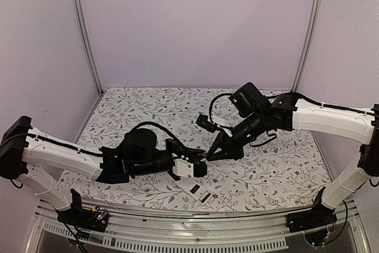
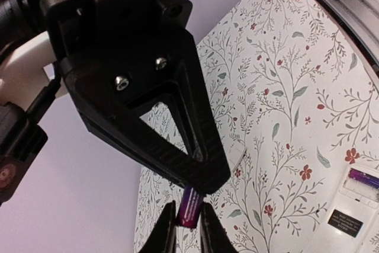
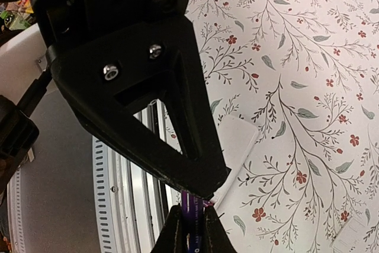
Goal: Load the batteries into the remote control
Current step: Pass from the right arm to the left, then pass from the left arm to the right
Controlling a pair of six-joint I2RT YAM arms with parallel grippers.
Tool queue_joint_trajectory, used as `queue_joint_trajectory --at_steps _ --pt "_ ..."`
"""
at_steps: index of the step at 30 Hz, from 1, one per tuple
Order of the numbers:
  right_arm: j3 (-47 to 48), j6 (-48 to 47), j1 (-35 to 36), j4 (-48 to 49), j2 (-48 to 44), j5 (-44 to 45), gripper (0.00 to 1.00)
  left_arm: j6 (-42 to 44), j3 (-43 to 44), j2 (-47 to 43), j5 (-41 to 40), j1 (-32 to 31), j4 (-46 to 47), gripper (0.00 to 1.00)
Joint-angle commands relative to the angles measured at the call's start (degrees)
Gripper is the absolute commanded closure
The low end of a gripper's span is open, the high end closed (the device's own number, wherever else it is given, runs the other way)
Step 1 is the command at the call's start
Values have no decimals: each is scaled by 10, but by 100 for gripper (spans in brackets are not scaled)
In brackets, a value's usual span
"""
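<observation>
One slim, purple-wrapped battery (image 2: 190, 208) is up off the table, near the flat white plastic remote (image 1: 196, 190), which lies back-up by the front edge with a second battery (image 2: 364, 177) sitting in its open bay. Flowered cloth (image 1: 148, 111) underneath, pale lilac walls (image 1: 195, 22) around. The left claw (image 1: 201, 166) and right claw (image 1: 209, 156) meet tip to tip, both pinched on that raised battery.

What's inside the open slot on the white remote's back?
One purple battery lies in the slot of the remote control. The rest runs off the picture's edge, so a second cannot be ruled out.
</observation>
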Motion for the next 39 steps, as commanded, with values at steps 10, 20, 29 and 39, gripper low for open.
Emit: queue_joint_trajectory --at_steps 10,20,29,39 --pt "14 3 2 -3 2 -2 97 2 17 15 -15 -13 -7 100" --pt "2 42 -20 64 -55 52 38 -162 -3 2 -72 -8 67 100" --pt "-64 154 -65 206 -146 47 30 -419 -52 -32 -35 10 191 100" --pt "-88 210 -65 271 -142 -20 41 -496 -61 -27 -37 12 230 100"
